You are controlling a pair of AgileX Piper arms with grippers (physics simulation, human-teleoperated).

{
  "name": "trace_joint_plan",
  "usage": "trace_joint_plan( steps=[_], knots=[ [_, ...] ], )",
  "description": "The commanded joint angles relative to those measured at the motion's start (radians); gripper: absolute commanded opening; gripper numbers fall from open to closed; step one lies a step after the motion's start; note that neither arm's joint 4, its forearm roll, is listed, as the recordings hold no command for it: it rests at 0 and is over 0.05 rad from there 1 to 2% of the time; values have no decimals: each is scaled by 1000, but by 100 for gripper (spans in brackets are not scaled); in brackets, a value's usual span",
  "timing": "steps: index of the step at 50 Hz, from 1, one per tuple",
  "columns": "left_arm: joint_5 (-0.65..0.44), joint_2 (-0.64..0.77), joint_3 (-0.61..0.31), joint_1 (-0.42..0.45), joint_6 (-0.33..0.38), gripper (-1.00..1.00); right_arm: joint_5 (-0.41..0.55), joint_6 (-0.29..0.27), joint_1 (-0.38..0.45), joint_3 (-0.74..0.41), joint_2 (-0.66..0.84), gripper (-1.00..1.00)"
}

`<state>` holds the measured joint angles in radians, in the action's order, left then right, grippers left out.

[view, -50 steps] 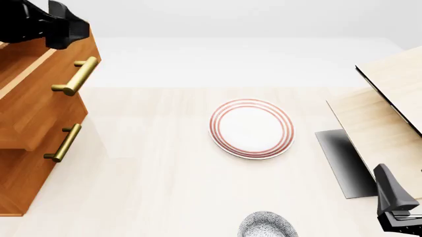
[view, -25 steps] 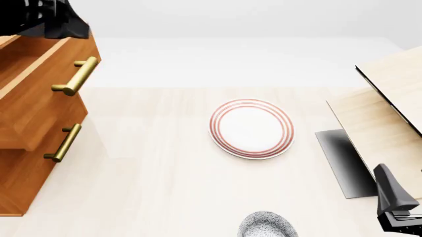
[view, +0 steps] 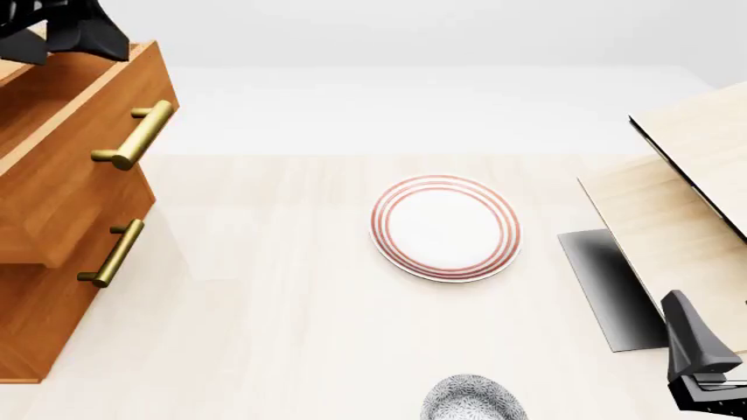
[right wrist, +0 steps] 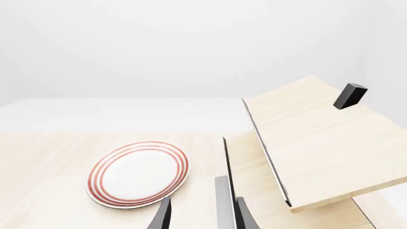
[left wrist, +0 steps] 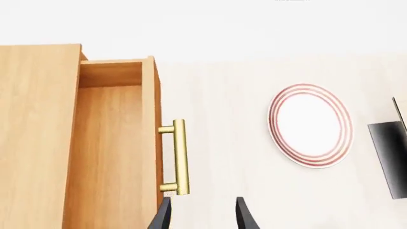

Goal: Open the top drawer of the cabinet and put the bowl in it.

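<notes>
While the uppermost orange-brown wooden drawer [view: 73, 149] stands pulled out of the two-drawer orange-brown cabinet [view: 35, 324] at the left edge of the front view, we see its brass bar handle [view: 135, 135] free, nothing touching it. Our small grey-blue and white speckled bowl [view: 473, 400] sits at the bottom centre of that view, partly cut off by the frame edge, well apart from the drawer.

We see a real risk ahead: carried across low, the bowl could clip the raised drawer front or that handle; gripped on its thin rim, it could tip or slip out.

Our left gripper [left wrist: 202, 214] hangs above the cabinet in the upper left corner of the front view, fingers spread with nothing between them, far from the bowl. Our right gripper [right wrist: 200, 214] sits at the lower right corner, fingers likewise apart and empty, near the bowl, which lies to its left in the front view. We judge it the likelier one to fetch it.

Beyond, a flat white plate with red rings [view: 446, 227] lies mid-table, and a pale wooden structure [view: 688, 184] fills the right edge.
</notes>
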<state>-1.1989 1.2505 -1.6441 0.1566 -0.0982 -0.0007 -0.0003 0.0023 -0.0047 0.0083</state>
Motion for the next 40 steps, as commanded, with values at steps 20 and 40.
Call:
trace_joint_plan(
  steps=[20, 40],
  knots=[
    [-20, -76, 59, -116, 3, 100, 0, 0, 0, 1, -1, 100],
    [2, -77, 112, -100, -18, 100, 0, 0, 0, 1, -1, 100]
  ],
)
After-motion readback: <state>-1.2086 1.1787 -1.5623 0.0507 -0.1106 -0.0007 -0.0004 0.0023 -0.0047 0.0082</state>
